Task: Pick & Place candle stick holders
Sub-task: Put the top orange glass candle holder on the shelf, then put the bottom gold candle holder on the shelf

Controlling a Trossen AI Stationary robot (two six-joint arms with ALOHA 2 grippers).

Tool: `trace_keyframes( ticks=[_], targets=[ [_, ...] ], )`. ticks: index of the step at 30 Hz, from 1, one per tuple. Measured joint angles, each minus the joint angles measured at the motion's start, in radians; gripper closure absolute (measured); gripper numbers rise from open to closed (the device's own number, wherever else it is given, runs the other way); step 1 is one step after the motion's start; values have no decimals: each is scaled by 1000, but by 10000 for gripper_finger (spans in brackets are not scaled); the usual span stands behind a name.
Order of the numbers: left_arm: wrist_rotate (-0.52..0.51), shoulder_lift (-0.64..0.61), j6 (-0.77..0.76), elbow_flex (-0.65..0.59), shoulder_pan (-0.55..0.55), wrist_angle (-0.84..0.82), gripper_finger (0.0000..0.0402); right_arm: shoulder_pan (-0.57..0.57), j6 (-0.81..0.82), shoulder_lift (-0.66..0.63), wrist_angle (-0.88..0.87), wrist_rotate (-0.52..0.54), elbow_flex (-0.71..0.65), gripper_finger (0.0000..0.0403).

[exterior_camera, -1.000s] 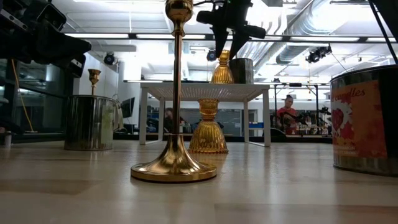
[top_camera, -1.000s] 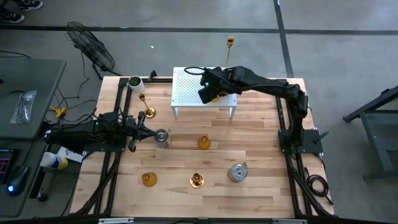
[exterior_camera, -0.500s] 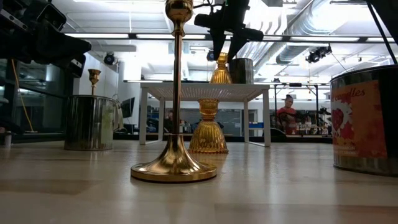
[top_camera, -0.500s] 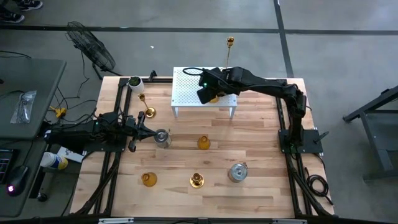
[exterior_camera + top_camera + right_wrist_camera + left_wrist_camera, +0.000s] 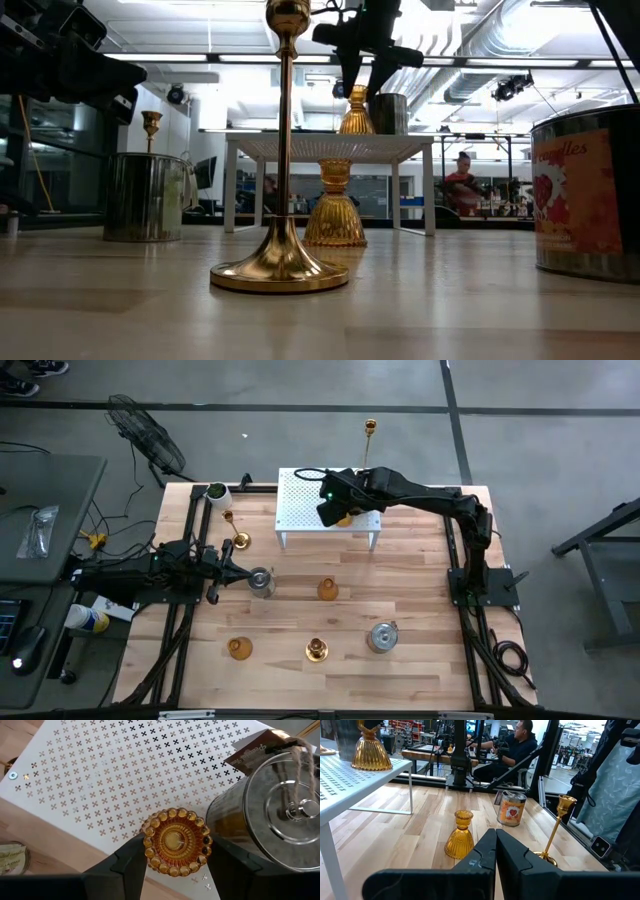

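An amber glass holder [image 5: 176,841] stands upright by its base on the white perforated rack [image 5: 310,505], next to a silver tin [image 5: 280,815]. My right gripper [image 5: 176,865] is open just above it, with one finger on each side of its rim and no touch that I can see. In the low view the gripper [image 5: 362,70] hangs over the holder [image 5: 358,110]. My left gripper [image 5: 496,855] is shut and empty at the table's left [image 5: 228,570], beside a silver cup [image 5: 260,582].
On the table stand amber holders [image 5: 327,590] [image 5: 238,649], gold sticks [image 5: 317,650] [image 5: 235,540], a labelled silver tin [image 5: 383,637] and a white cup [image 5: 217,492] at the far left. A tall gold stick [image 5: 369,430] rises behind the rack. People sit beyond the table [image 5: 515,750].
My right gripper has shifted a little toward the table's left above the rack, and the amber holder has come down a little with it onto the rack.
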Motion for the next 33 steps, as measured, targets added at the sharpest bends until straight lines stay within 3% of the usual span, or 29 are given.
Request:
trace_keyframes(
  ticks=[8,21,33],
  targets=[
    [0,0,0,0,0,0,402,-5,3,1,16,-2,0,215],
    [0,0,0,0,0,0,402,-5,3,1,24,0,0,141],
    [0,0,0,0,0,0,402,-11,3,-21,26,-1,0,135]
  ],
)
